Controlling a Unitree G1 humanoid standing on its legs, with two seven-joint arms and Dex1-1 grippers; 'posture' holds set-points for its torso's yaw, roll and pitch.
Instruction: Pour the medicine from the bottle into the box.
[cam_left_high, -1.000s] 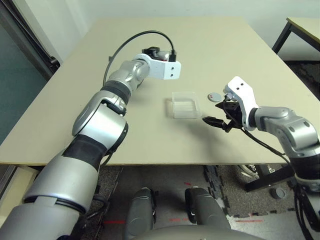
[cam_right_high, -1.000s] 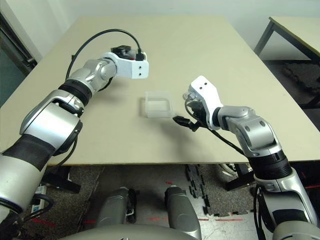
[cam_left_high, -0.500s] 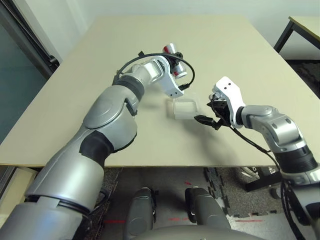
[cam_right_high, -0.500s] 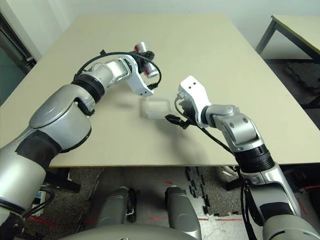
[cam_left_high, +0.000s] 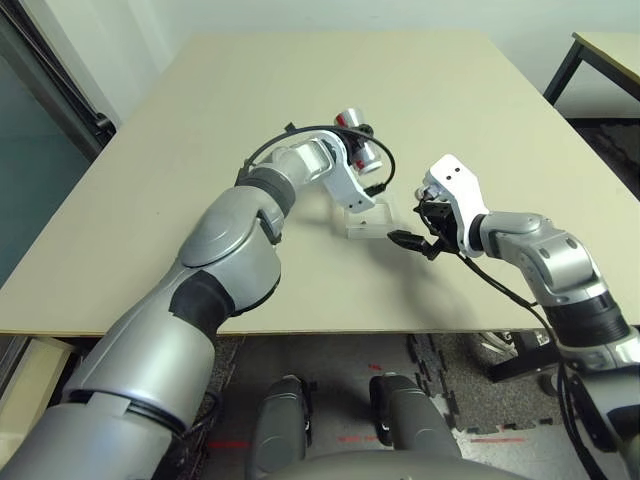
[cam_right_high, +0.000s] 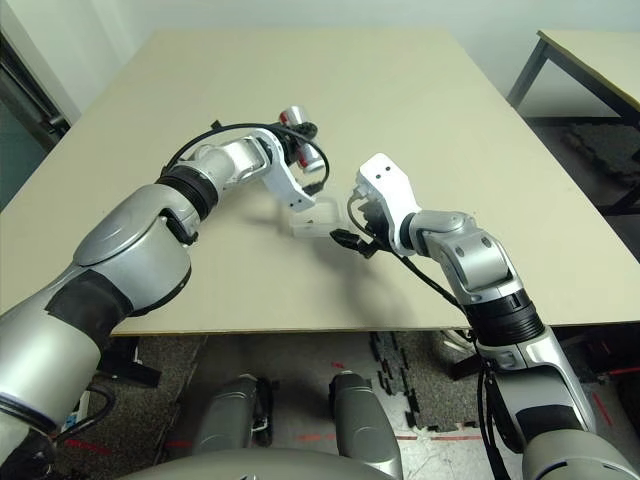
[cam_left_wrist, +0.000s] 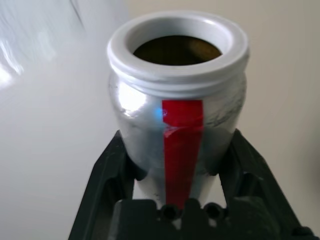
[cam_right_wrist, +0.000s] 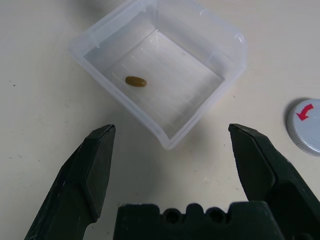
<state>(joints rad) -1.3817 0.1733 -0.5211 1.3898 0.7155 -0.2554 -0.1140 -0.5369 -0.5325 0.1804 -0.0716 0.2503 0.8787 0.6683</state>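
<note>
The left end effector (cam_left_wrist: 180, 200) was clamped on the bottle (cam_left_wrist: 178, 107), its two black fingers (cam_left_wrist: 107, 175) pressed against the silver-grey sides low on the body. The bottle was uncapped, its wide white-rimmed mouth open and a red strip running down its side. In the head views it was held above the table (cam_left_high: 200, 120), lying nearly level with its mouth toward the near side, above the far edge of the box (cam_left_high: 368, 222).

The box, a shallow clear plastic tray, sat on the table between the two arms. One small brownish oval piece of medicine (cam_right_wrist: 135, 81) lay on its floor.

The right end effector (cam_right_wrist: 172, 165) was empty, its fingers spread wide apart, and hovered low over the table just to the right of the box, pointing toward it. A flat grey cap (cam_right_wrist: 304, 124) with a red arrow on top lay on the table beside the box, apart from it.
</note>
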